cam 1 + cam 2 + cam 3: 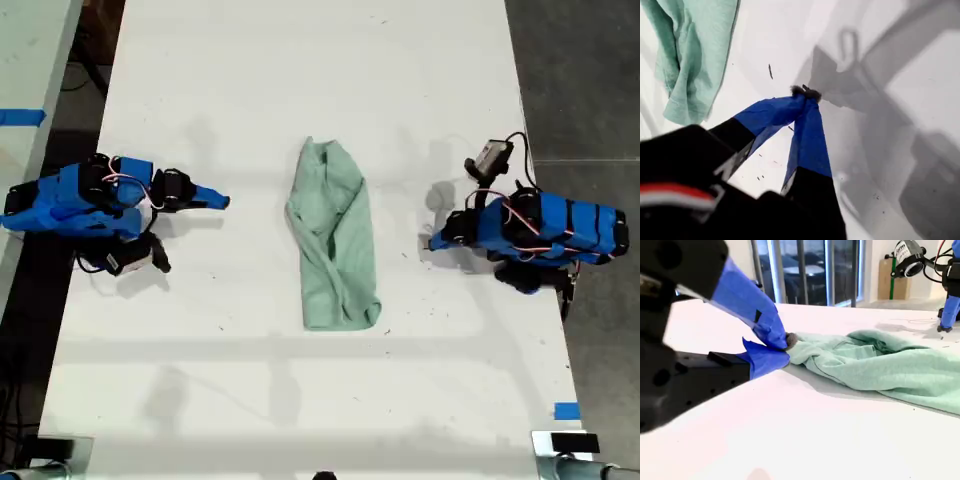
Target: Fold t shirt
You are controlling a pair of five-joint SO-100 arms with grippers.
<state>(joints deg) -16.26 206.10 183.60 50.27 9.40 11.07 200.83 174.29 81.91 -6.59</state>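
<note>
Your first gripper is pinched closed on nothing; your second gripper looks closed too, empty. The t shirt lies bunched on the table between them

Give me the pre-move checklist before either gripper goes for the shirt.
1. T shirt spread flat: not ok, it lies bunched in a long wrinkled strip.
2. My first gripper open for a grasp: not ok, shut and empty.
3. My second gripper open for a grasp: not ok, shut.
4. Both grippers free of the cloth: ok, the exterior view shows a gap on each side.
5. Table around the shirt free of other things: ok.
</note>
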